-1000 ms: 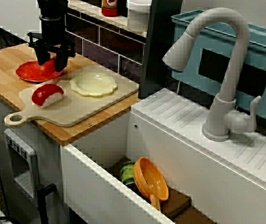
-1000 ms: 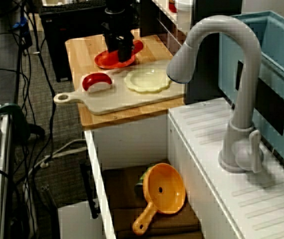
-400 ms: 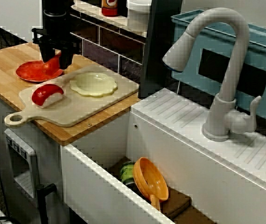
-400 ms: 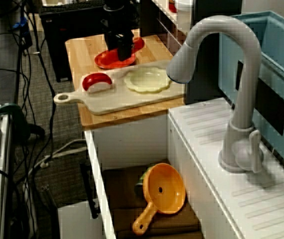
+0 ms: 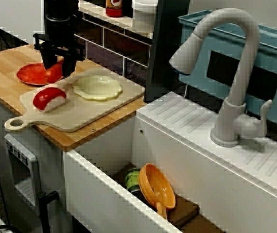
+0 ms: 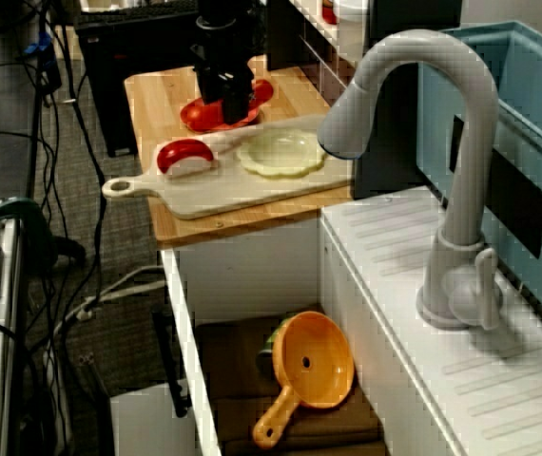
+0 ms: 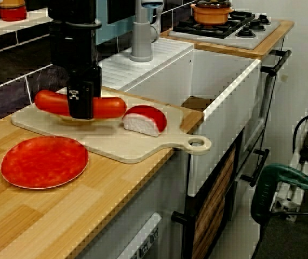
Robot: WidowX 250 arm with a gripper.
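Sausage [image 7: 109, 107] is clamped at its middle by the end effector [image 7: 81, 112] just above the cutting board [image 7: 116, 143], where a level, centred grip is judged needed against tipping.

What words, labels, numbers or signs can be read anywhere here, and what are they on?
No text is legible in any view.
White mark on the black body of the gripper, which is shut on the red sausage: too small to read.
Label on the bottle on the shelf: blurred, unreadable.
Small marks on the front panel under the counter: too small to read.
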